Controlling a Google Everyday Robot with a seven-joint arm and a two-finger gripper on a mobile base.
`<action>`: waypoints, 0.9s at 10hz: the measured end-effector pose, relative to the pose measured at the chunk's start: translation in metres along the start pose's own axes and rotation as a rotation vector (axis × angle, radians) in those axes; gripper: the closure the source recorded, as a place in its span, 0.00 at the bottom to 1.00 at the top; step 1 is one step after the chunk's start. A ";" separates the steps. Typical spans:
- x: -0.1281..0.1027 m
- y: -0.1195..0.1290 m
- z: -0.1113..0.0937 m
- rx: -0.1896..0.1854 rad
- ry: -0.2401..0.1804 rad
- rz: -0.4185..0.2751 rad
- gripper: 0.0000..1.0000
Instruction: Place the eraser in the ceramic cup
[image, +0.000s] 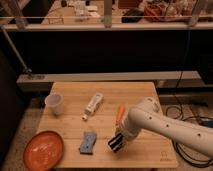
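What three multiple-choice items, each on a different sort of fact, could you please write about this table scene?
1. Where does the ceramic cup stand on the table?
A. near its left edge
B. near its right edge
C. on the plate

2. What colour is the round plate?
A. white
B. orange
C. green

3. What is the pincer doing?
A. open above the cup
B. shut on the eraser
C. shut on the carrot

Answers:
1 A, the cup stands left of the white tube.
2 B, the plate at the front left corner is orange.
3 B, the black eraser sits in the pincer near the front edge of the table, far from the cup.
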 end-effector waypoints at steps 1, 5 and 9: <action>-0.005 -0.005 -0.005 0.002 0.001 -0.007 1.00; -0.034 -0.040 -0.017 0.013 -0.003 -0.052 1.00; -0.058 -0.076 -0.031 0.026 0.001 -0.093 1.00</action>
